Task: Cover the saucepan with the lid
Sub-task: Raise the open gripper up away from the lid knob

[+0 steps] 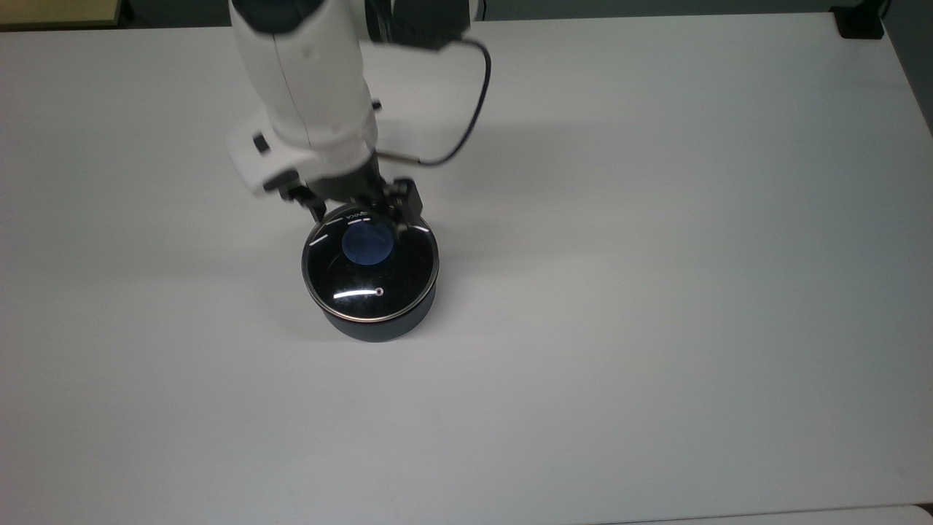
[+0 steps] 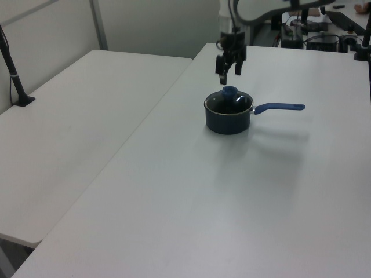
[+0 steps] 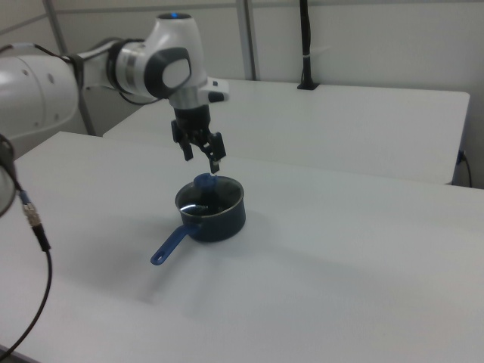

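Observation:
The glass lid (image 1: 372, 281) lies flat on the dark saucepan (image 1: 377, 328), its metal rim resting on the pot's edge and its blue knob (image 1: 367, 246) free. My gripper (image 1: 361, 210) hangs open just above the knob, touching nothing. In the left view the gripper (image 2: 230, 72) is a short way above the lid (image 2: 229, 102), and the saucepan (image 2: 228, 119) points its blue handle (image 2: 279, 107) to the left view's right. In the right view the gripper (image 3: 201, 160) hovers over the lid (image 3: 207, 198) and saucepan (image 3: 219, 218). In the top view the arm hides the handle.
The white table (image 1: 656, 292) stretches wide around the pot. A second white table (image 2: 75, 127) adjoins it, with a black clamped post (image 2: 13, 66) on its far side. A dark cable (image 1: 474, 109) loops from the arm's wrist. Equipment stands beyond the table's far edge (image 2: 324, 35).

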Controlling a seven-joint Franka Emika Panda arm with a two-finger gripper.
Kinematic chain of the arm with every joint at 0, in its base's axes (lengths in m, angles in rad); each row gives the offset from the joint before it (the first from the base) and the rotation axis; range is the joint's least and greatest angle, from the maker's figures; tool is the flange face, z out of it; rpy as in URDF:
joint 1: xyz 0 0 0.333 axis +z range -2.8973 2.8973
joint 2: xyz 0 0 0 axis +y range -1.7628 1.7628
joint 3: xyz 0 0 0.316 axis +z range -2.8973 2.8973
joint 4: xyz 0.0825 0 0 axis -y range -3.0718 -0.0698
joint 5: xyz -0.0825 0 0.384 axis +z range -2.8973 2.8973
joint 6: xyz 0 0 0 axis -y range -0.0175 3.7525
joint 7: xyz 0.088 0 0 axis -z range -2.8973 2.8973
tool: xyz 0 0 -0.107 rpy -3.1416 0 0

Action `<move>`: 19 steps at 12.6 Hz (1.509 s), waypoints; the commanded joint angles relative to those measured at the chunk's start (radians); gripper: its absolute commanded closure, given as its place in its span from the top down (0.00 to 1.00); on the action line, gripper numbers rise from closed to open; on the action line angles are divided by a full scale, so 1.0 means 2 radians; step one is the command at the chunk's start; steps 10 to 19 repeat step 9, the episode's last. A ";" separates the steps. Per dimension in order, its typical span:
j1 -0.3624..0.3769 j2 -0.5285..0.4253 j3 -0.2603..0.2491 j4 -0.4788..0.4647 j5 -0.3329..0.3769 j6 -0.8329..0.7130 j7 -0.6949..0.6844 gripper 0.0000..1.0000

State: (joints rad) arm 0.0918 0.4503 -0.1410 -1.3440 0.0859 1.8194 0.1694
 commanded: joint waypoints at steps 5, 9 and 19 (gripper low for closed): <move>-0.019 -0.221 -0.004 -0.193 -0.035 -0.036 -0.005 1.00; -0.029 -0.229 -0.004 -0.194 -0.039 -0.054 -0.005 1.00; -0.029 -0.229 -0.004 -0.194 -0.039 -0.054 -0.005 1.00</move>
